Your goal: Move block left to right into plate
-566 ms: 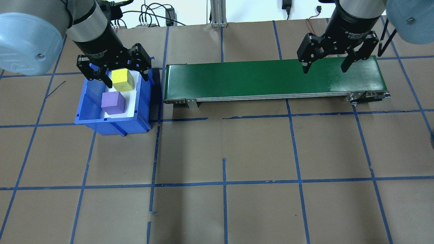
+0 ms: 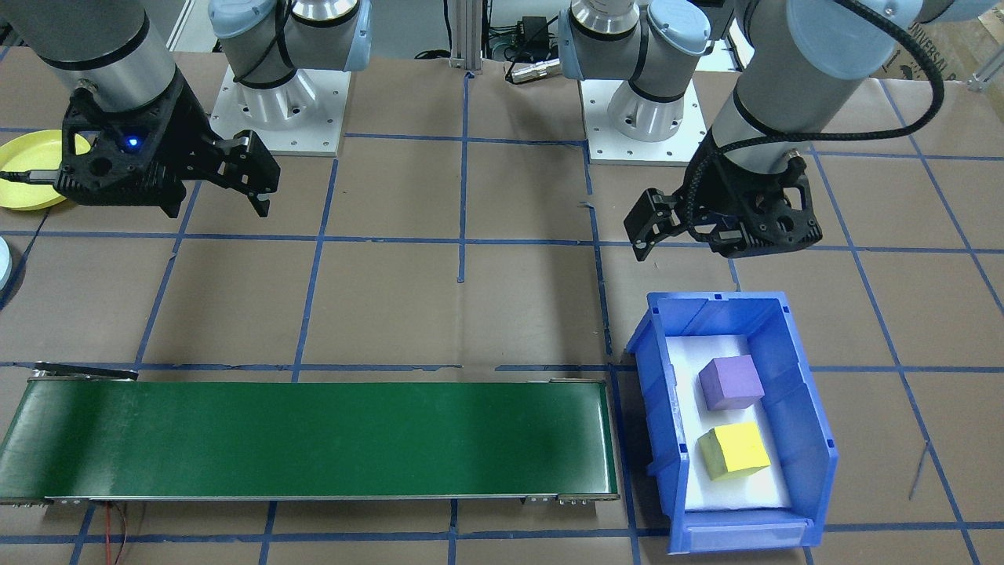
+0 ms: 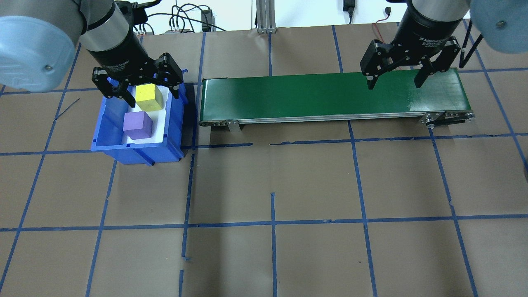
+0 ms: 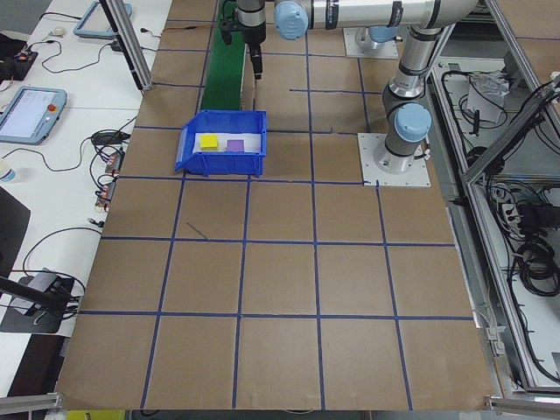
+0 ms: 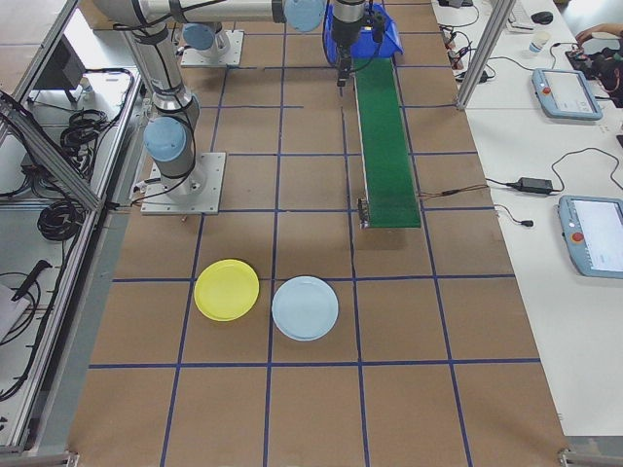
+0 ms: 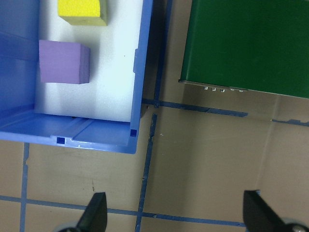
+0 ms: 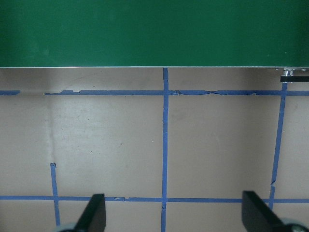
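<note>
A purple foam block [image 3: 138,125] and a yellow foam block [image 3: 149,97] lie in the blue bin [image 3: 136,152] on its white liner. My left gripper [image 3: 154,99] hovers open high above the table, beside the bin's near right corner, with nothing between its fingers [image 6: 96,215]. In the left wrist view the purple block [image 6: 64,62] and yellow block [image 6: 82,10] show at the upper left. Above the table in front of the green conveyor hangs my right gripper [image 3: 394,84], open and empty. The yellow plate [image 5: 227,290] lies on the table far to the right, partly hidden behind the right gripper [image 2: 216,208] in the front view.
A light blue plate [image 5: 305,307] lies beside the yellow plate. The conveyor [image 2: 314,439] runs from beside the bin [image 2: 737,534] toward the right. Brown paper with blue tape lines covers the table. Cables and tablets lie beyond the table's edges.
Both grippers have barely moved. Both stay open, and the blocks have not moved.
</note>
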